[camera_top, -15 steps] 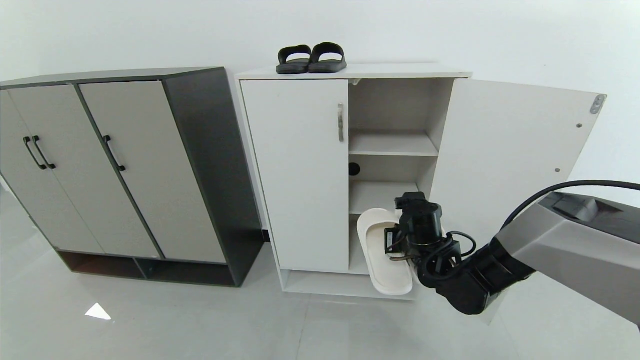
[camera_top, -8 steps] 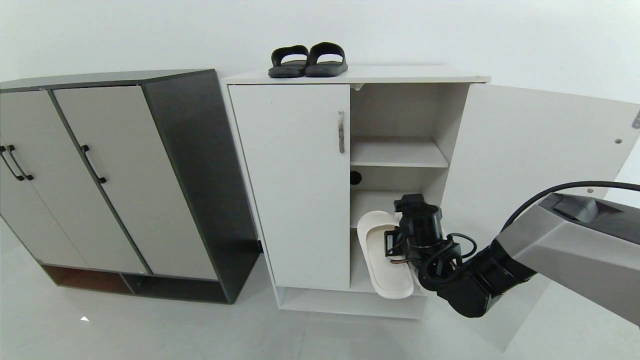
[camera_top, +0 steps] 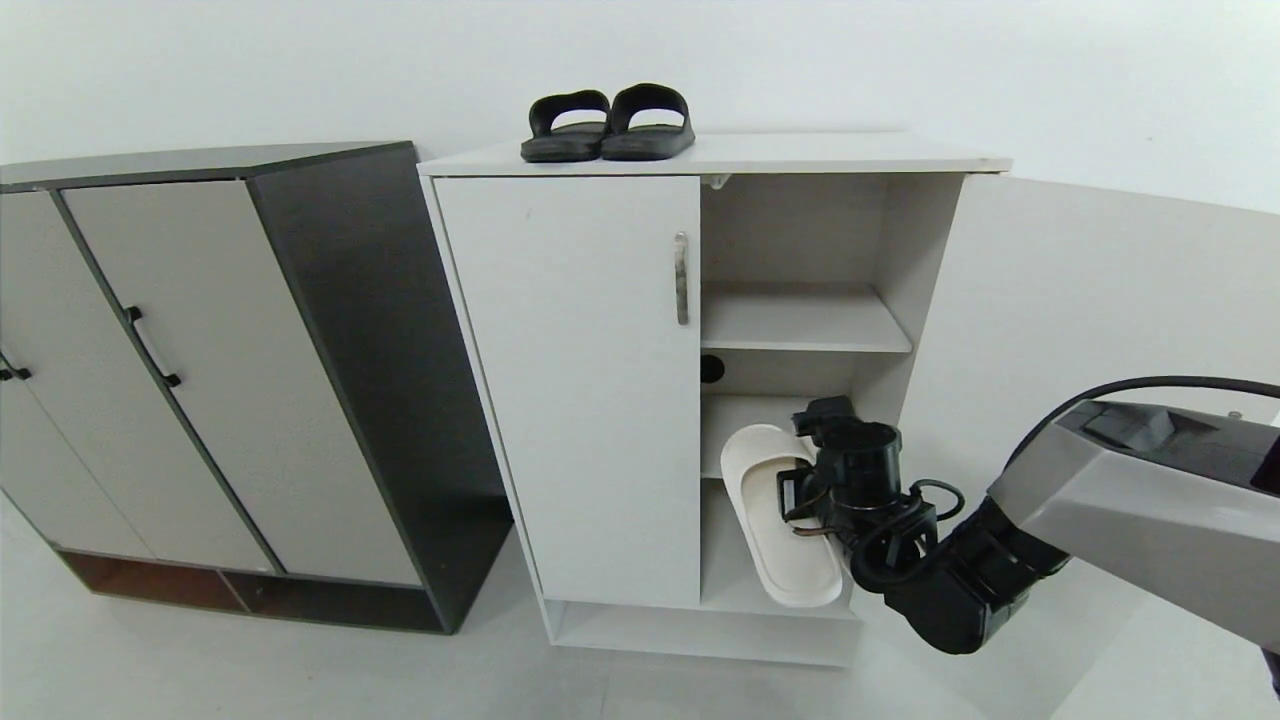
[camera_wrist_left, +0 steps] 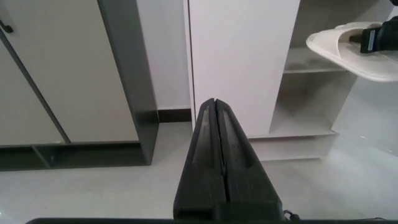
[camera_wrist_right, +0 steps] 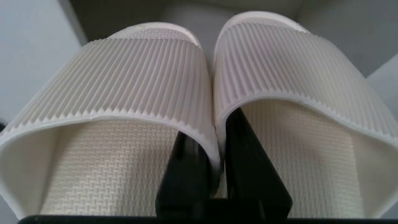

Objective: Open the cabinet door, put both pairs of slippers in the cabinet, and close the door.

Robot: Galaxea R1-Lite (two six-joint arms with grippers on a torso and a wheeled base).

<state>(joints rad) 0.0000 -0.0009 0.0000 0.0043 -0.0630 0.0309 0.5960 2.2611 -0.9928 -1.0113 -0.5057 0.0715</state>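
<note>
As the right gripper [camera_wrist_right: 214, 155] advances, white slippers [camera_top: 775, 520] near the cabinet [camera_top: 570, 380].

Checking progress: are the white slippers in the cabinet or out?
Not placed. The right end effector holds the slippers in the air at the open side of the cabinet; how far in, cannot tell.

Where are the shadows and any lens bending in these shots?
Head view: the white cabinet has splayed sides and the open door a curved top edge, wide-angle style; the upper compartment is shadowed. Left wrist view: even light, dark under the grey cabinet. Right wrist view: the right gripper sits shaded between the white slippers.
</note>
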